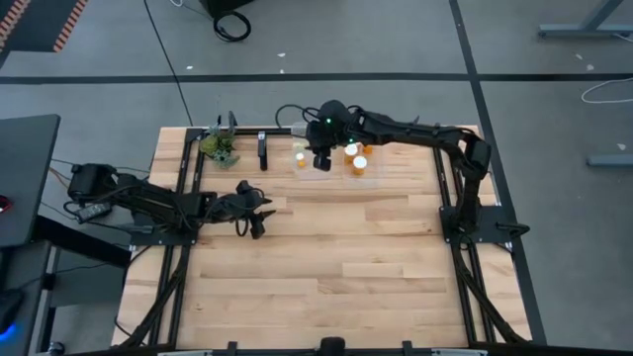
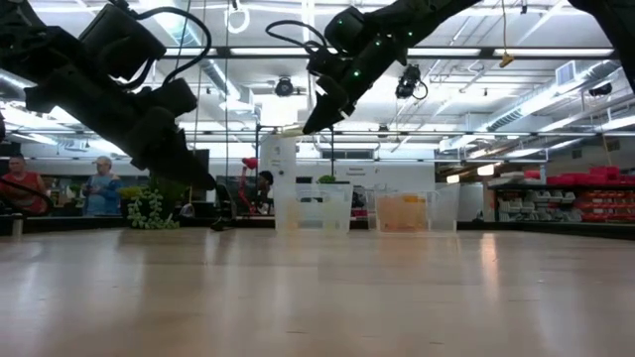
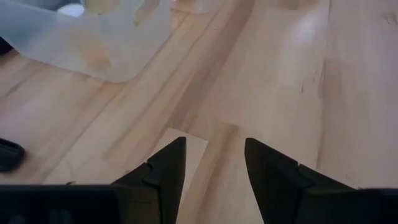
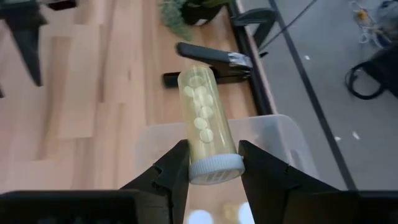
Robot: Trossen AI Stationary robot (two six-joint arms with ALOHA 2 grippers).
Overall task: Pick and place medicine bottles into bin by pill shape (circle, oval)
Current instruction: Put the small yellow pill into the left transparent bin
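My right gripper point(image 4: 214, 149) is shut on a pale translucent medicine bottle point(image 4: 202, 118) with a white cap and round pills inside, high over a clear bin point(image 4: 280, 134) at the table's far middle. In the high view this gripper point(image 1: 322, 163) hangs between two clear bins point(image 1: 300, 156) point(image 1: 358, 170). The right-hand bin holds orange bottles with white caps point(image 1: 360, 162). My left gripper point(image 1: 251, 229) stands open near the table's left edge, with only bare wood between its fingers point(image 3: 214, 146). My right gripper pinches the bottle at its cap end point(image 4: 211, 163) between the two fingers. The fingers slant down from the table's right side. The bottle's body sticks out ahead of them, along their line. It is lifted clear above the bin point(image 2: 295, 130).
A green plant sprig point(image 1: 220, 148) and a black stapler-like tool point(image 4: 211, 59) lie at the far left of the bins. Black frame rails point(image 1: 188, 178) run along the table's left and right sides. People show in the room beyond point(image 2: 99, 183). Bare wood fills the near half point(image 1: 336, 277).
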